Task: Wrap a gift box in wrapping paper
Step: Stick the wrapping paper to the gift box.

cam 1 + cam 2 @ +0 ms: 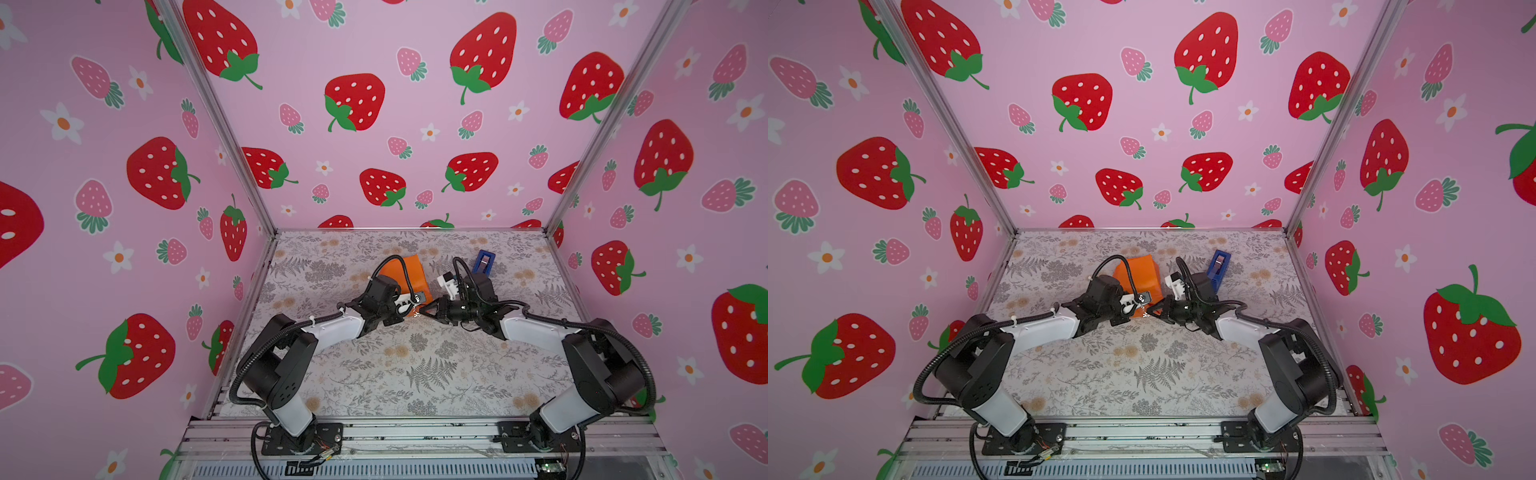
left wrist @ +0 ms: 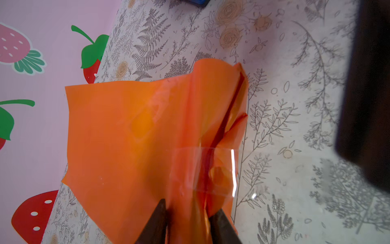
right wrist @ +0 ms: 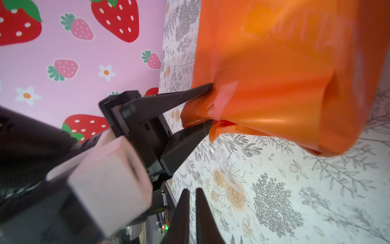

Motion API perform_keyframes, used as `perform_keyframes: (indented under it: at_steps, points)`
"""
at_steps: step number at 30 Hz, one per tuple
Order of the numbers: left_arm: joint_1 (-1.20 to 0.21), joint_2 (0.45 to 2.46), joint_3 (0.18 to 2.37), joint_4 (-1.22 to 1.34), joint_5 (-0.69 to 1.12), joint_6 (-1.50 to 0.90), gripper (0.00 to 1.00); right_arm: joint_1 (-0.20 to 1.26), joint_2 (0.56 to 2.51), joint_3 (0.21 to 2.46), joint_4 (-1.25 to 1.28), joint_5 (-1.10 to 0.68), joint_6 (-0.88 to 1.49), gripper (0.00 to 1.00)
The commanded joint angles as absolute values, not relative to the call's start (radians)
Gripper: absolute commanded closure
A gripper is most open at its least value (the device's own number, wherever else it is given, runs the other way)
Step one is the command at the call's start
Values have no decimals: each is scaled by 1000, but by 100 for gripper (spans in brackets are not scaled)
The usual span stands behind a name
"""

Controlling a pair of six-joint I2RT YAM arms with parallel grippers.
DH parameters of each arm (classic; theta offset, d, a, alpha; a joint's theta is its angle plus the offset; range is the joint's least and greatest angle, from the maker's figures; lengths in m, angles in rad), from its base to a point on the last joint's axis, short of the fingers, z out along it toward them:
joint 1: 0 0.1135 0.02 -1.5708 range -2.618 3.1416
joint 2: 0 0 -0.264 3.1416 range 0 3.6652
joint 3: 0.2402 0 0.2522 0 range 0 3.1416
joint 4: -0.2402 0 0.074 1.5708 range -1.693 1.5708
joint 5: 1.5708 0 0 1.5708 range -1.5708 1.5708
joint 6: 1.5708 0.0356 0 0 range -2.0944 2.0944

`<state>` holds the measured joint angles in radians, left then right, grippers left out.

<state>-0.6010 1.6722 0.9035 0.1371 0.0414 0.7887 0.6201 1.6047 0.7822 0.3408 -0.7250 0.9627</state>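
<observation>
Currently the left gripper clamps the folded end of the orange wrapping paper; the right gripper is nearly closed, its tips just beside that end.

The wrapping paper between my left gripper's jaws is a thin, glossy orange sheet. It is smooth on the flat and creased where it bunches at the tips. Just ahead of those tips, 1 strip of clear tape lies across the fold, a shiny plastic film catching a bright glint. My fingers look like matt black hard plastic, and so do the 2 on my right gripper. Under both, the table covering looks matt and smooth beneath its grey floral print. Beyond my right jaws, the tape dispenser is smooth blue plastic.
</observation>
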Motion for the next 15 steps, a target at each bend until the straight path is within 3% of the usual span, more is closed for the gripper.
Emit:
perform_keyframes:
  at_steps: [1,6,15]
  points:
    - [-597,1724,887,-29,49,798,66,627,1655,800,438,-730,960,99]
    - [-596,1723,889,-35,48,799,66,632,1713,795,583,-746,1035,100]
    - [-595,1721,891,-41,48,801,66,637,1777,828,563,-657,1057,100]
